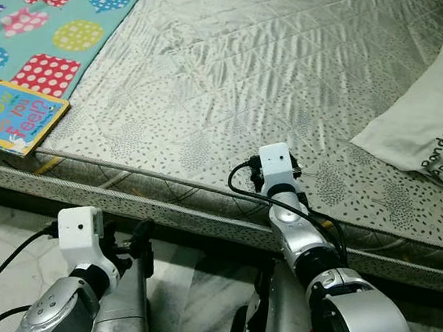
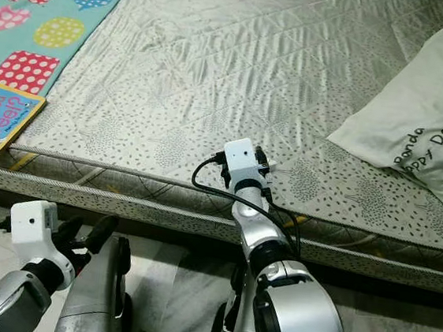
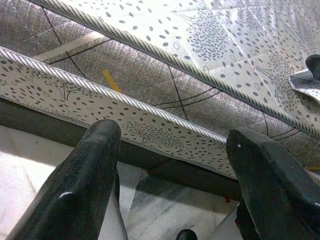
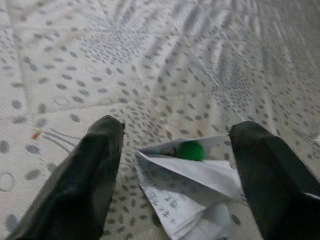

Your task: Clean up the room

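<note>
A crumpled white paper (image 4: 187, 175) with a small green ball (image 4: 191, 150) tucked in its fold lies on the spotted grey mattress (image 1: 216, 70), near the front edge. My right gripper (image 4: 175, 127) is stretched over that edge and stands open, one black finger on each side of the paper, not closed on it. My left gripper (image 3: 172, 131) is open and empty, held low in front of the mattress side (image 3: 150, 80), above the marble floor. A colourful children's book (image 1: 16, 117) lies at the bed's front left corner.
A teal play mat (image 1: 55, 14) with dotted patches covers the bed's left part. A white pillow (image 1: 440, 118) with printed letters rests at the right. A dark gap runs under the mattress (image 3: 190, 172). My own legs (image 1: 131, 307) stand on the pale marble floor (image 1: 1, 230).
</note>
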Controlling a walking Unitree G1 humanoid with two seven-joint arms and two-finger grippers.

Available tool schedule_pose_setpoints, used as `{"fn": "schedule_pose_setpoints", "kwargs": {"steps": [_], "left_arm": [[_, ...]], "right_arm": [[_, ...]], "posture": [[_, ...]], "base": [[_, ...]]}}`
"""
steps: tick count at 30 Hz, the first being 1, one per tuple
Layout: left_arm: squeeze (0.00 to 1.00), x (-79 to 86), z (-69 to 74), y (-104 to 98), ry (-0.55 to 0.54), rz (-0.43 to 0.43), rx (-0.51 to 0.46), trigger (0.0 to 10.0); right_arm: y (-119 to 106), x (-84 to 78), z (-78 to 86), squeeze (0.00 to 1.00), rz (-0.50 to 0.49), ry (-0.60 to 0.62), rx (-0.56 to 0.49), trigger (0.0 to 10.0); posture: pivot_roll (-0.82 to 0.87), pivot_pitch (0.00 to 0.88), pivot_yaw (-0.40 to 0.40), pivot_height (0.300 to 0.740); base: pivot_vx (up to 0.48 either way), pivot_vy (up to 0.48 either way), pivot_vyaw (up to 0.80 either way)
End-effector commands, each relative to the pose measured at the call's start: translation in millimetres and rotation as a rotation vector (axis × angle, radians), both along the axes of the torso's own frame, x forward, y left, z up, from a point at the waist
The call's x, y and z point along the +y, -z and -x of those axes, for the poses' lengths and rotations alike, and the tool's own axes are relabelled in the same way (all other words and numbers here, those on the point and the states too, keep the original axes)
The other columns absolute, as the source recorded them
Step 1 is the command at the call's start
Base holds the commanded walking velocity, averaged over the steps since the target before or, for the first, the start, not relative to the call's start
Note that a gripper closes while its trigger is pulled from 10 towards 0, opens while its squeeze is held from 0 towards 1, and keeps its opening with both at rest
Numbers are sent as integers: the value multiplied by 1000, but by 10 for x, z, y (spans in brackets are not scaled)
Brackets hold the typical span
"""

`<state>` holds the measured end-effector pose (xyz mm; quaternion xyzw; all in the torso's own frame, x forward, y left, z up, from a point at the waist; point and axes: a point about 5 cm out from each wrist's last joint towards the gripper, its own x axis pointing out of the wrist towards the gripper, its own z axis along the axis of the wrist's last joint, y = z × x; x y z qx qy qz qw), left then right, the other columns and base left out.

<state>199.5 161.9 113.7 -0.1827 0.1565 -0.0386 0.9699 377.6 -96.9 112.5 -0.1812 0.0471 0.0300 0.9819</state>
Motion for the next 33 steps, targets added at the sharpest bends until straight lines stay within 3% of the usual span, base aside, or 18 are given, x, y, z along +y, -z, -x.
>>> {"fn": "schedule_pose_setpoints", "kwargs": {"steps": [1,16,22,23,24,25,26,27,33], "left_arm": [[0,-4,45,-7,0,-8,11,10000],[0,-8,128,4,-10,-16,28,10000],[0,-16,138,1,-11,-16,31,10000],[0,-15,140,1,-11,-17,31,10000],[0,-14,143,0,-12,-18,32,10000],[0,-13,142,-2,-12,-18,32,10000],[0,-11,142,-3,-12,-19,32,10000],[0,-6,141,-4,-13,-21,31,10000],[0,-10,142,-1,-14,-24,33,10000]], "right_arm": [[45,-41,2,0,25,23,39,10000],[201,-316,33,0,2,138,173,10000],[178,-300,19,0,-6,130,170,10000],[171,-283,17,0,-11,124,166,8275],[161,-246,14,0,-20,114,158,1137],[158,-236,14,0,-22,112,156,1137],[157,-224,15,0,-24,109,155,196],[154,-198,17,0,-36,103,146,0],[183,-165,37,0,-50,89,148,0]], "posture": [[265,251,-29,543],[282,260,-38,543],[284,264,-37,543],[287,266,-36,543],[287,266,-36,543],[290,267,-35,543],[290,268,-35,543],[291,267,-33,543],[289,266,-34,543]], "base": [[0,0,0],[0,0,0],[0,0,0],[0,0,0],[0,0,0],[0,0,0],[0,0,0],[0,0,0],[0,0,0]]}}
